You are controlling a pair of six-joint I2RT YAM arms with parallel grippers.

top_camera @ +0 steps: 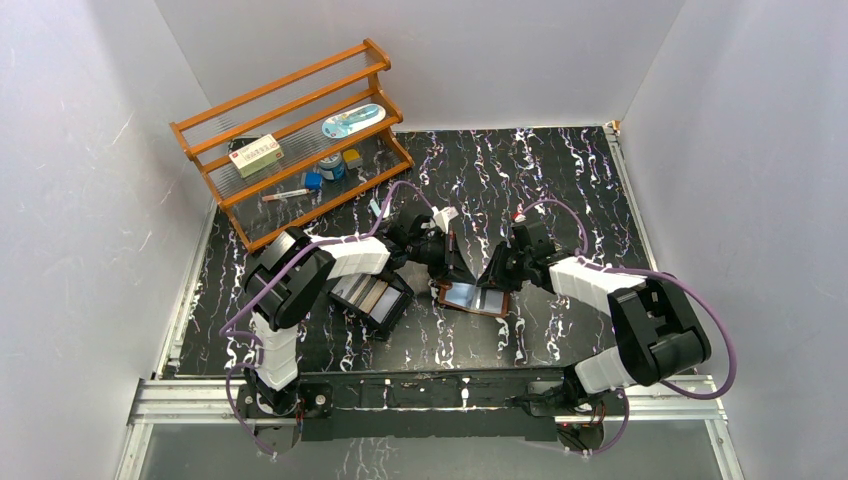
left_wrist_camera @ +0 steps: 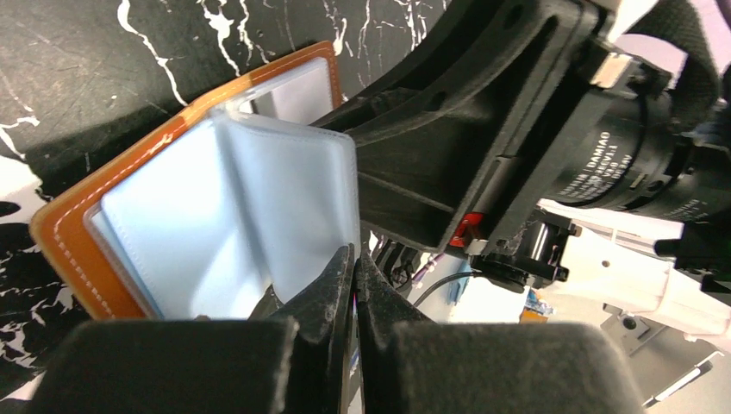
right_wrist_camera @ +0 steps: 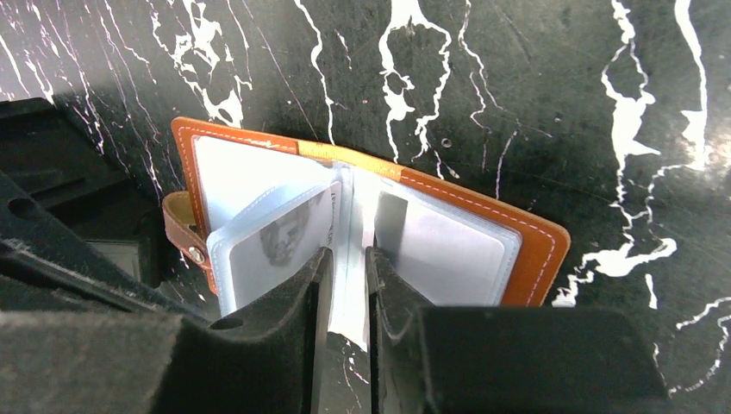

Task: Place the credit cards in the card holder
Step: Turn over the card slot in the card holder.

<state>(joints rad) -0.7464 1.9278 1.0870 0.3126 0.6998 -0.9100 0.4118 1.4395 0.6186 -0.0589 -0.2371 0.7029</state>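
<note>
The card holder (top_camera: pixel 473 297) lies open on the black marbled table, brown leather outside (right_wrist_camera: pixel 539 250), pale clear sleeves inside (left_wrist_camera: pixel 172 216). One sleeve carries a card with a printed face (right_wrist_camera: pixel 276 237). My right gripper (right_wrist_camera: pixel 349 254) stands over the fold, its jaws close together with a sleeve leaf between them. My left gripper (left_wrist_camera: pixel 354 254) hangs over the holder (top_camera: pixel 452 262), shut on a thin credit card (top_camera: pixel 452 243) seen edge-on. More credit cards (top_camera: pixel 372 293), silver and grey, lie in a black tray (top_camera: pixel 392 320) under the left arm.
A wooden three-tier rack (top_camera: pixel 290 130) stands at the back left with a box, small jars and a pen on it. The right arm's black body (left_wrist_camera: pixel 483 129) fills the left wrist view close behind the holder. White walls enclose the table.
</note>
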